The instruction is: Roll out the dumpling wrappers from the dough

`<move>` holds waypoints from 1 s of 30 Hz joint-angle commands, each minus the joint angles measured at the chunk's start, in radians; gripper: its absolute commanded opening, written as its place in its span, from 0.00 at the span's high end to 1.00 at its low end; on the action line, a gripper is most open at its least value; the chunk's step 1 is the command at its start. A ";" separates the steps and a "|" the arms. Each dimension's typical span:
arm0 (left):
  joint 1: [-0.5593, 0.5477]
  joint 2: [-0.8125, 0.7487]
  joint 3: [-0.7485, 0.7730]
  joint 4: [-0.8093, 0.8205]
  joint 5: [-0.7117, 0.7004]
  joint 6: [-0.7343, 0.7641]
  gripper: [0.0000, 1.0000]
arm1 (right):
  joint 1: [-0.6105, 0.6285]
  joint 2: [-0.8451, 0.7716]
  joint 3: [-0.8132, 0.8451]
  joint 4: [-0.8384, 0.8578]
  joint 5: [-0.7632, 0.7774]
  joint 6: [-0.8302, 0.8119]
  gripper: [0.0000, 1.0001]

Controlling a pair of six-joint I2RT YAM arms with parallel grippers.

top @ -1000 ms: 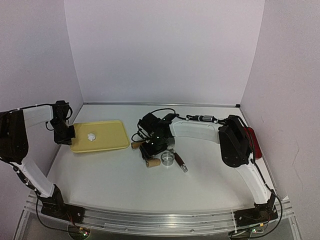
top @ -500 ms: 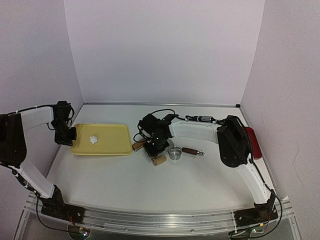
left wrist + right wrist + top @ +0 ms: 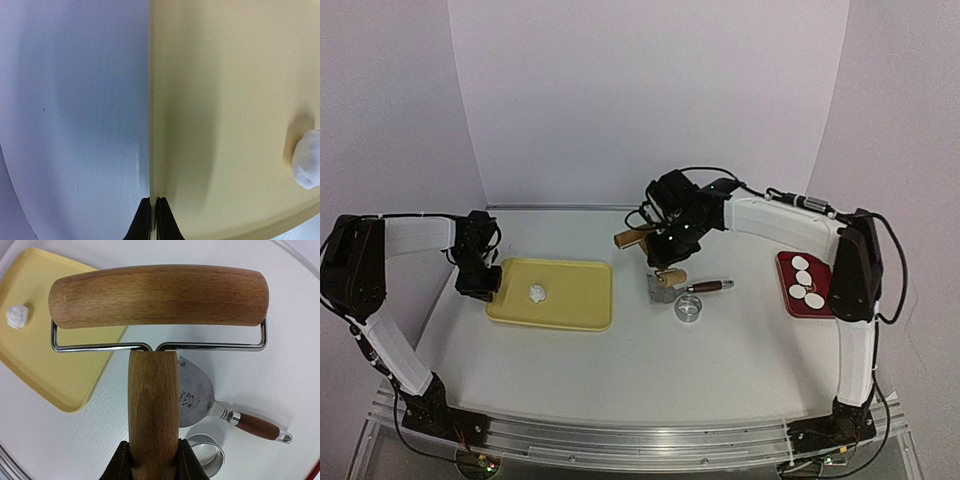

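Note:
My right gripper (image 3: pixel 662 254) is shut on the handle of a wooden roller (image 3: pixel 628 238), holding it above the table to the right of the tray; in the right wrist view the handle (image 3: pixel 152 405) sits between my jaws and the barrel (image 3: pixel 160 295) lies crosswise. My left gripper (image 3: pixel 481 281) is shut on the left rim of the yellow tray (image 3: pixel 575 300), its fingertips (image 3: pixel 152 222) pinching the rim (image 3: pixel 157 125). A small white dough ball (image 3: pixel 535 293) lies on the tray. Several round white dumpling wrappers (image 3: pixel 803 266) lie on a red plate (image 3: pixel 786 262) at the right.
A metal spatula (image 3: pixel 692 288) with a reddish handle and a metal ring cutter (image 3: pixel 690 306) lie on the table right of the tray, below the roller. The right wrist view shows them as spatula (image 3: pixel 195 400) and ring cutter (image 3: pixel 207 452).
My right gripper closed on the roller and carried it up and toward the back right. The tray, held by my left gripper, slid right. The spatula and ring cutter now lie further right.

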 commanded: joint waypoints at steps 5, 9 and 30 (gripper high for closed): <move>-0.222 0.102 0.019 0.039 0.017 -0.105 1.00 | 0.008 -0.186 -0.093 0.025 0.046 0.041 1.00; -0.311 0.142 0.015 0.044 0.019 -0.185 1.00 | 0.007 -0.224 -0.136 0.023 0.055 0.034 1.00; -0.381 -0.099 0.360 -0.112 0.228 -0.356 0.03 | 0.074 -0.380 -0.147 -0.187 -0.079 -0.069 1.00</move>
